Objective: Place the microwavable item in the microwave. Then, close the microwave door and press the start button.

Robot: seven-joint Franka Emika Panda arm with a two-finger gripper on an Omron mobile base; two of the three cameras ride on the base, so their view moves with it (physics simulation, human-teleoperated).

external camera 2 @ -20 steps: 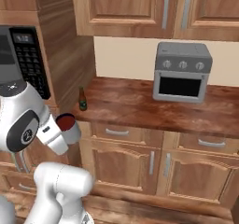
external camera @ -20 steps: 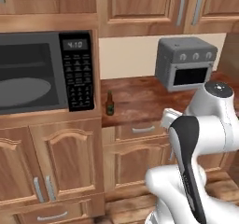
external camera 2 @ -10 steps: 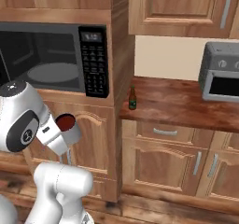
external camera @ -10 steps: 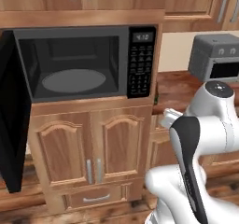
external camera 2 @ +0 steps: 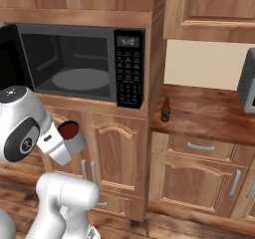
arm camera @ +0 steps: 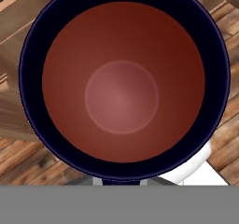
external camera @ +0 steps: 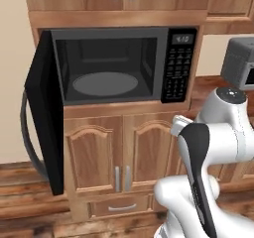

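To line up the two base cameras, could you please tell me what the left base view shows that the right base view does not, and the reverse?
Left base view alone: the long grey bar handle on the open microwave door, and the full height of that door hanging past the cabinet.
Right base view alone: the mug with its dark red inside, held at the hand beside the arm, and the brown bottle on the wooden counter.
Both: the black microwave with its grey turntable, keypad panel and display, the wooden cabinets, and the grey toaster oven at the right edge.
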